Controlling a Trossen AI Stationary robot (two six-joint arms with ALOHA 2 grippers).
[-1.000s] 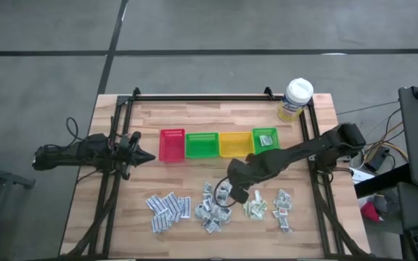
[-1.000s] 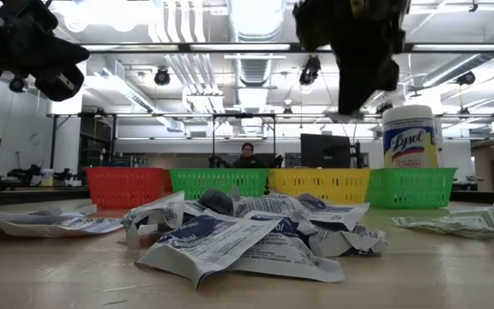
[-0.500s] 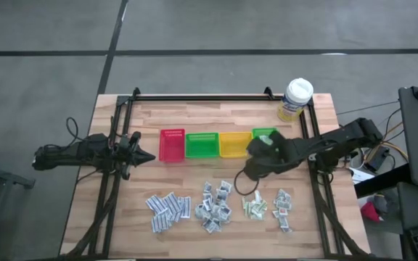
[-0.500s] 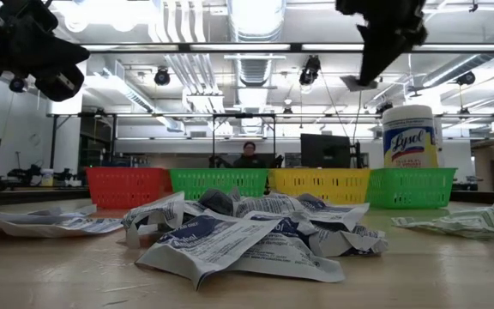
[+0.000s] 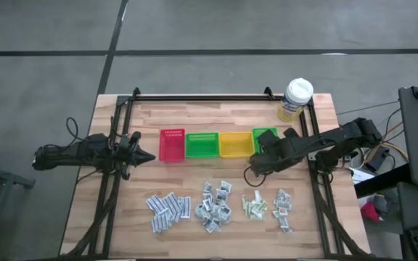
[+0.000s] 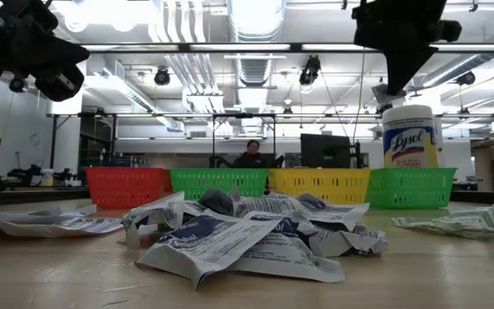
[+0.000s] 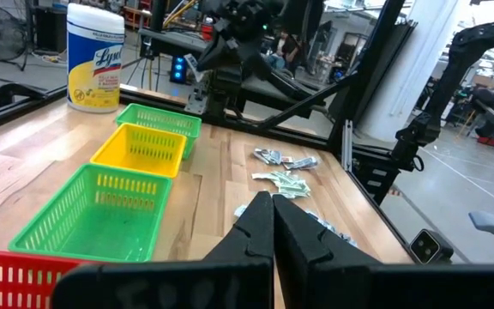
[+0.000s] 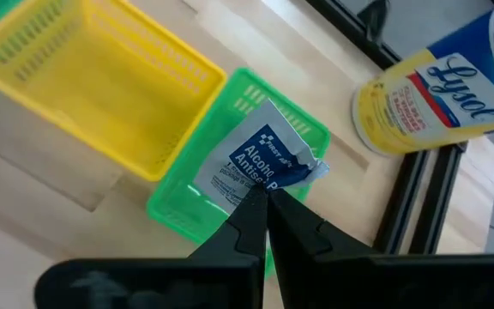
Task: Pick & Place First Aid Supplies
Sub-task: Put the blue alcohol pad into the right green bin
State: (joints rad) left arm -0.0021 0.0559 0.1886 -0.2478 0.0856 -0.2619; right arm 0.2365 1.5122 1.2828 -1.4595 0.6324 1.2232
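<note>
The wooden desk (image 5: 194,116) carries a row of four small lattice-walled plastic bins, and the rightmost green bin (image 5: 265,136) serves as landmark here: the yellow bin (image 5: 234,143) touches its side, then a second green bin (image 5: 202,145) and a red bin (image 5: 172,144) farther along, while the yellow wipes tub (image 5: 294,99) with its white lid stands near its far corner. The right gripper (image 8: 264,197) hangs just above that landmark bin (its jaws are pinched tight on one corner of a white-blue alcohol pad sachet (image 8: 260,159), which dangles over the bin's opening). The left gripper (image 5: 147,156) waits just beyond the red bin, jaws shut on nothing. The remaining first aid supplies (image 5: 212,203) lie in loose piles on the desk's near side, well apart from the landmark bin. These sachets look feather-light, thin and crinkly, their foil-paper skins probably slick, so a flat one should be hard to lift from bare wood; a raised edge or corner seems the best place to pinch, and a light squeeze ought to do, since the padded middle is soft and would buckle rather than break
</note>
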